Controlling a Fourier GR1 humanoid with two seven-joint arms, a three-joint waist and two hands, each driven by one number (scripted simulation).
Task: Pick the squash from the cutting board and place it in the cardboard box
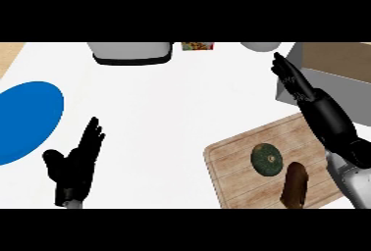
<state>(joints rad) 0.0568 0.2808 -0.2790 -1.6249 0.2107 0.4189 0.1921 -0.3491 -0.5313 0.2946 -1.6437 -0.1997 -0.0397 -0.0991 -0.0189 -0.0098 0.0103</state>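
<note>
squash (pixel 266 159): lies on the cutting board (pixel 232 157)
right hand (pixel 293 78): fingers straight, over the cardboard box (pixel 340 73)
left hand (pixel 76 162): spread, resting above the worktop (pixel 181 108)

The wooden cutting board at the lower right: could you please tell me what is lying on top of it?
On the wooden cutting board lie a round dark green squash and a dark brown oblong item. The right hand and its forearm cover the board's right corner, so that part stays unseen.
</note>
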